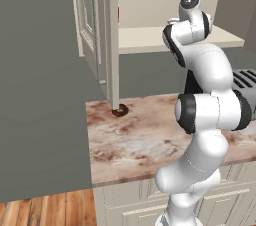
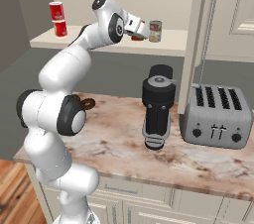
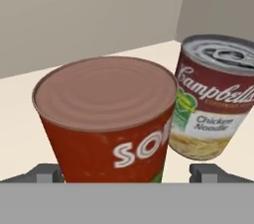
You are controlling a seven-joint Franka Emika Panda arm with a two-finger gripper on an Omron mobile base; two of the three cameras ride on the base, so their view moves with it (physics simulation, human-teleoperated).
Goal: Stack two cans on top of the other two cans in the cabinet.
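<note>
In the cabinet (image 2: 171, 43), on its beige shelf (image 1: 145, 39), two red cans (image 2: 58, 19) stand stacked at the far left. A red soup can (image 3: 106, 119) stands further right, and a Campbell's chicken noodle can (image 3: 213, 96) is just beyond it, upright and slightly apart. In the right base view the Campbell's can (image 2: 155, 30) sits right of my gripper (image 2: 141, 32), which hides most of the red soup can (image 2: 137, 37). My gripper (image 3: 126, 173) is open, one fingertip (image 3: 49, 173) on each side of the red soup can's base, with small gaps.
The cabinet door (image 1: 97, 35) stands open on the left, and another open door (image 2: 198, 39) hangs right of the shelf. On the marble counter (image 2: 119, 139) are a black coffee machine (image 2: 158, 106), a silver toaster (image 2: 216, 116) and a small brown ring (image 1: 120, 111).
</note>
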